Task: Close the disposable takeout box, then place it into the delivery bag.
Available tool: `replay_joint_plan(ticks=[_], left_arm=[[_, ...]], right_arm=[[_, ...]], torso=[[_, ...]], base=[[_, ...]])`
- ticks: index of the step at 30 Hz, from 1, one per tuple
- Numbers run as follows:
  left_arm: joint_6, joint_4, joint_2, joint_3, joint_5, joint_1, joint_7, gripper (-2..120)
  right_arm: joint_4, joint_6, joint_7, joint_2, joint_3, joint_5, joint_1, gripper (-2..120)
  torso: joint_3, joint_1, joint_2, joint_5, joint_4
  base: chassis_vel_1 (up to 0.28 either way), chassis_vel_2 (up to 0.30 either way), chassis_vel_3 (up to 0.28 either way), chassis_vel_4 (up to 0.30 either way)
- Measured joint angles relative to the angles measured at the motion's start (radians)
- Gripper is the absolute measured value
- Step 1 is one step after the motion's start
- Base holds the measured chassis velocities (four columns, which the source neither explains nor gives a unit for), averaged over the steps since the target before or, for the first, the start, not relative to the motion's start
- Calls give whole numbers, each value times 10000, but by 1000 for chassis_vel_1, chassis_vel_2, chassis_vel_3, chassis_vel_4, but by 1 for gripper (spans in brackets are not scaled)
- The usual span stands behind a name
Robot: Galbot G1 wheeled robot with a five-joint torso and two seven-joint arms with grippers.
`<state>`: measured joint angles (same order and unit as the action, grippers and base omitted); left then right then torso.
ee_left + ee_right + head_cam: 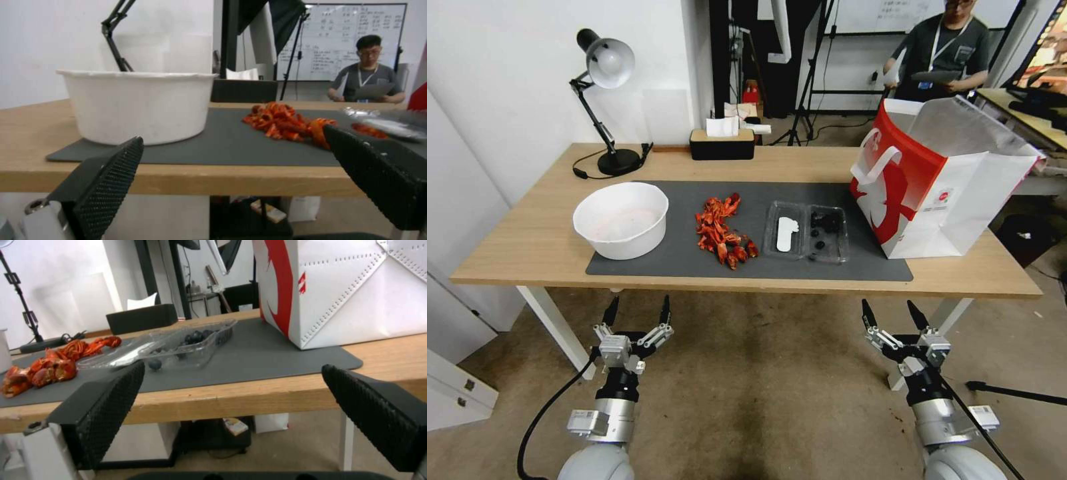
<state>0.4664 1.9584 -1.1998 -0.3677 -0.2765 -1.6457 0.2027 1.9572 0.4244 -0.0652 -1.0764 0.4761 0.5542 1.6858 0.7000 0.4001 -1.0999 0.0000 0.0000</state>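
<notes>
The disposable takeout box (806, 231) lies open and flat on the grey mat (680, 257); one half has a white patch, the other holds small dark bits. The right wrist view shows the takeout box (178, 346) too. The delivery bag (940, 183) stands upright at the table's right end, red face with a white figure, white handles, mouth open; in the right wrist view the delivery bag (342, 290) rises beside the mat. My left gripper (636, 311) and right gripper (891, 313) hang open in front of and a little above the table's front edge, holding nothing.
A round white bowl (621, 219) sits at the mat's left, with a heap of red crayfish shells (722, 232) between it and the box. A black desk lamp (602, 100) and a dark tissue box (722, 143) stand along the table's back edge.
</notes>
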Motion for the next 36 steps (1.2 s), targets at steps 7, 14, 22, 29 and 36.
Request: replay_joint_plan(ticks=[7, 14, 22, 29, 36], left_arm=[[-962, 1121, 552, 718, -1345, 441, 20, 100], [-2770, 3692, 1594, 2270, -7275, 1565, 627, 100], [-4004, 4481, 1557, 2634, -10527, 3135, 2279, 100], [-4444, 3593, 1383, 3287, -11639, 4905, 2797, 100], [-4573, 2622, 1040, 4765, -11657, 6191, 3251, 100]], right_arm=[[70, -103, 0, 9, -2, 20, -10, 100], [200, -267, -82, 7, 79, -11, 9, 100], [12, -759, -250, 309, -416, -15, -683, 100], [213, -840, -254, 195, -275, -81, -358, 100], [464, -842, -276, 11, -75, -283, -2, 100]], torso=[[0, 0, 0, 1, 0], [0, 0, 0, 1, -3], [1, 0, 0, 0, 0], [2, 0, 0, -2, 0], [1, -1, 0, 2, -2]], base=[[0, 0, 0, 0], [0, 0, 0, 0], [0, 0, 0, 0], [0, 0, 0, 0], [0, 0, 0, 0]])
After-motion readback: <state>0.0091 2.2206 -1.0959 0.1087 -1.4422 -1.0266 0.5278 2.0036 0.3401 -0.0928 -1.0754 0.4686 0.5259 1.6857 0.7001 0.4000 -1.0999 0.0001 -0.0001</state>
